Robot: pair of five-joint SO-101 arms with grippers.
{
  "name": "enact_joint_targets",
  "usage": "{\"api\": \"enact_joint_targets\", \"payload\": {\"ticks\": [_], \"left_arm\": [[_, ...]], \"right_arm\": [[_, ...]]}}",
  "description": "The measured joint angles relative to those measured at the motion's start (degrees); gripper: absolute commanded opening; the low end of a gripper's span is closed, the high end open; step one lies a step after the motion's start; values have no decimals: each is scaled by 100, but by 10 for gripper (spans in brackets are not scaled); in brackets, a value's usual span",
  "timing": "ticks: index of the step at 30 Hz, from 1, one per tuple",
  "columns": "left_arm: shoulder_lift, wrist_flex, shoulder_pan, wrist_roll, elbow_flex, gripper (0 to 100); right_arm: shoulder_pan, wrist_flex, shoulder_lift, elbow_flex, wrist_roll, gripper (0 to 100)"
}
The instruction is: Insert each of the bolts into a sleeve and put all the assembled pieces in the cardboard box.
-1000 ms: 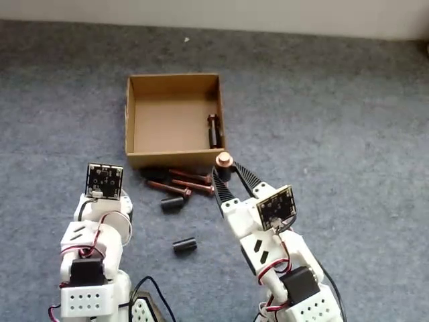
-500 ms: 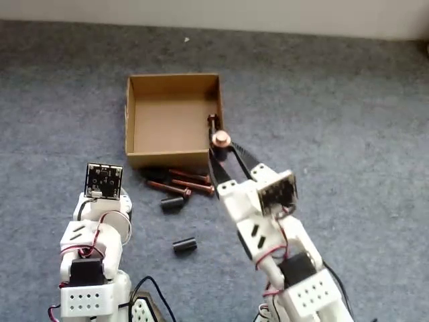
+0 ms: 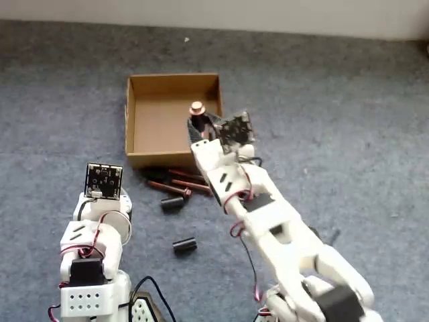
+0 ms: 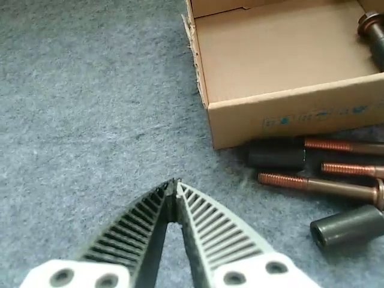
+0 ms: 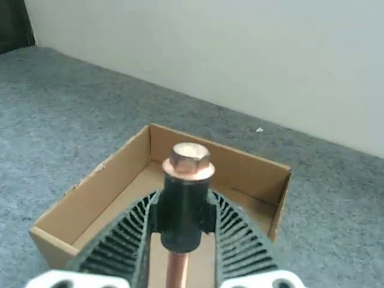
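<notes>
Right gripper (image 3: 200, 127) clamps sleeve (image 5: 182, 210) w/ bolt (image 5: 189, 161) upright above box (image 3: 167, 159) interior, prob. for a clean drop. Left gripper (image 4: 176, 187) pinched shut, empty, outside box front, near spare bolts (image 3: 175, 186).

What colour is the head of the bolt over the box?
Copper. The bolt head shows best in the right wrist view.

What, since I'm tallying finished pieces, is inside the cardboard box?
One assembled piece lies on the box floor; the right gripper, holding another above, covers part of the floor.
</notes>
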Motion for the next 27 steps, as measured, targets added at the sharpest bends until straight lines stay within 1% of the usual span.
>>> {"api": "enact_joint_targets", "payload": {"ticks": [4, 6, 8, 10, 12, 17, 21, 24, 27], "left_arm": [[0, -9, 0, 0, 9, 7], [0, -35, 0, 0, 26, 7], [0, -44, 0, 0, 26, 7], [0, -44, 0, 0, 26, 7], [0, -44, 0, 0, 26, 7], [0, -44, 0, 0, 26, 7], [0, -44, 0, 0, 26, 6], [0, -44, -70, 0, 26, 7], [0, -53, -360, 0, 26, 7]], "right_arm": [[-132, -70, 1073, -492, 0, 9], [-132, -105, 1538, -791, 0, 39], [-132, -70, 1934, -985, 9, 93], [-132, 149, 2180, -1134, 9, 131], [-132, 387, 2242, -1275, 9, 135], [-141, 501, 2171, -1398, 9, 135], [-149, 607, 1556, -1398, 9, 135], [-149, 1407, 888, -1292, 9, 135], [-149, 2664, 237, -1292, 9, 135]]}}
